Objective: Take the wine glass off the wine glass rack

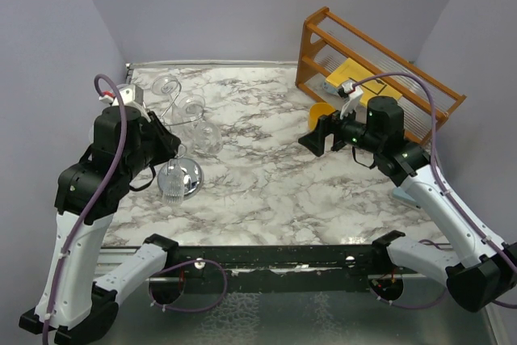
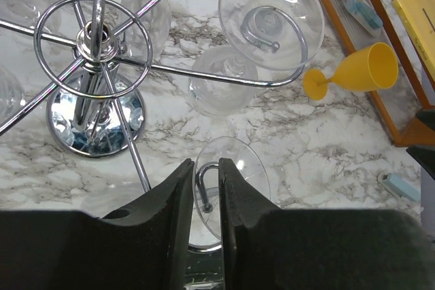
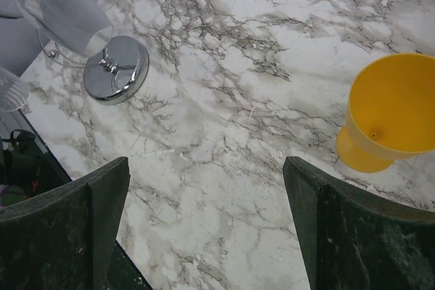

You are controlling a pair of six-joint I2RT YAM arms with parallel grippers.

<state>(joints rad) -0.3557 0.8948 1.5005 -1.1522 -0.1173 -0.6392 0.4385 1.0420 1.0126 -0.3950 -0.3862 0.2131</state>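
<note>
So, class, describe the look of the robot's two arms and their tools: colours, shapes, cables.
The left arm and right arm match: white tubular links, chunky black joints, black bases. A purple cable loops along each. The left tool and right tool each have two flat, blunt, dark fingers.

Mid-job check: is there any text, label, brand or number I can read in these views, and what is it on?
No text is readable in any view.
Yellow box in the wooden shelf: any print on it is too small to read.
</note>
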